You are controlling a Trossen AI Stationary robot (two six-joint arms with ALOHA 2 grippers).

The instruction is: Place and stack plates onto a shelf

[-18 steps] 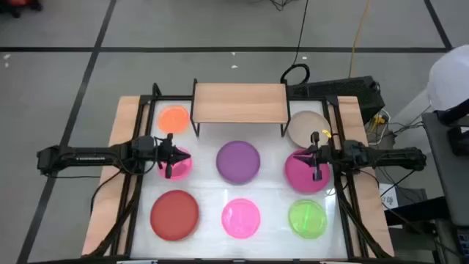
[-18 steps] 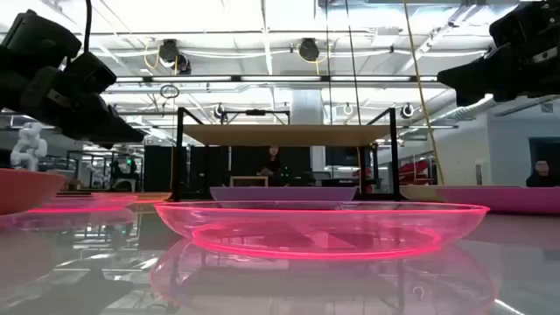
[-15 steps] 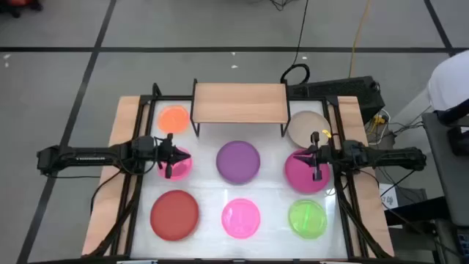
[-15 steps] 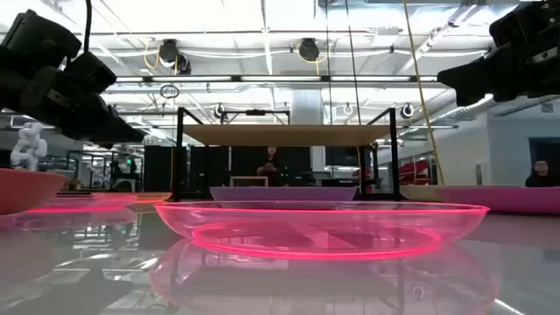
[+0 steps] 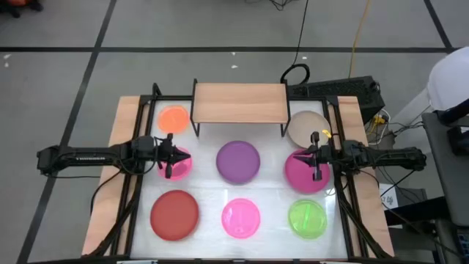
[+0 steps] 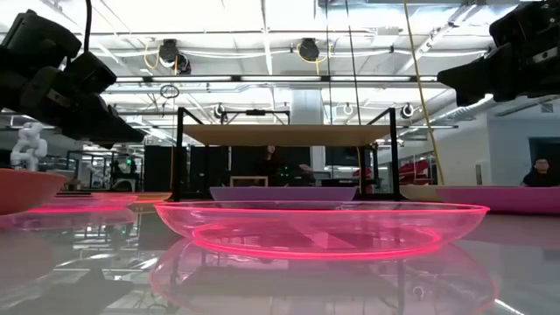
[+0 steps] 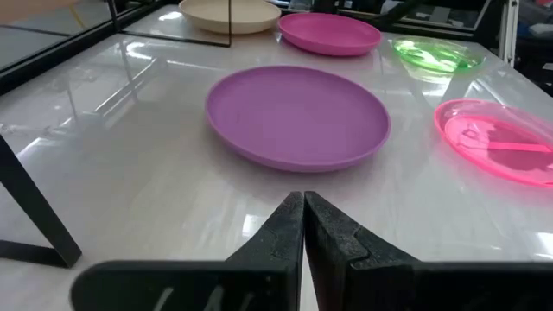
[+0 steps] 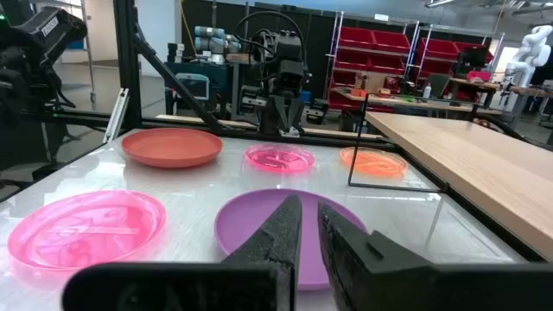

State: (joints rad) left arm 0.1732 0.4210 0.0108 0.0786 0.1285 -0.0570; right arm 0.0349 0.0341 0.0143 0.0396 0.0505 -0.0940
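Eight plates lie flat on the white table. In the high view: orange (image 5: 173, 117), beige (image 5: 306, 128), purple (image 5: 238, 160), magenta (image 5: 300, 176), red (image 5: 174, 214), green (image 5: 307, 218), one translucent pink (image 5: 241, 218) and another translucent pink (image 5: 182, 167). The shelf (image 5: 239, 103) stands at the far edge on its black legs, its wood top bare. My left gripper (image 5: 170, 156) hovers shut above the left translucent pink plate. My right gripper (image 5: 315, 156) hovers shut above the magenta plate. In the left wrist view my left gripper (image 7: 304, 203) points toward the purple plate (image 7: 298, 117).
Black frame rails (image 5: 139, 183) run along the left and right sides of the table. The shelf's thin legs (image 6: 179, 153) leave open space beneath its top. Cables and equipment (image 5: 344, 92) sit beyond the far right corner. People show far off in the room (image 6: 534, 173).
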